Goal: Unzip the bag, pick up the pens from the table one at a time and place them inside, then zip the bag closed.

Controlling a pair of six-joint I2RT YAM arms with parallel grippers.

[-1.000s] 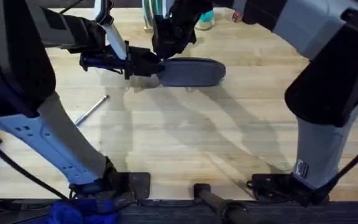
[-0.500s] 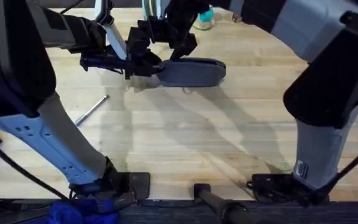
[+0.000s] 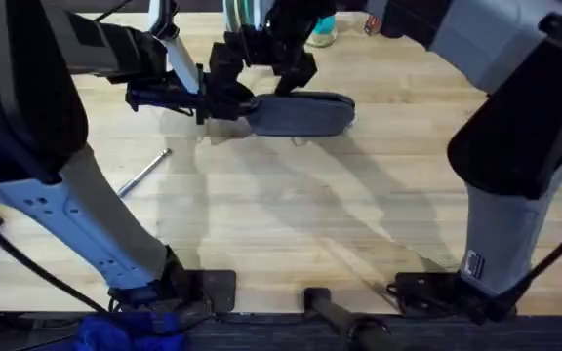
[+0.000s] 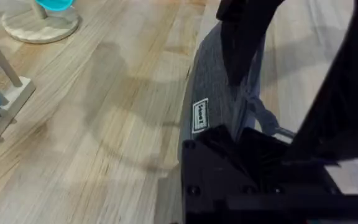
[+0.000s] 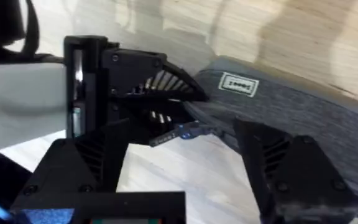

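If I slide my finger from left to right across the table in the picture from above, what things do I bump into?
Pen → left gripper at the end of the bag → bag.

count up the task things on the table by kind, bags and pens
bag: 1
pen: 1, lying loose on the table
total: 2
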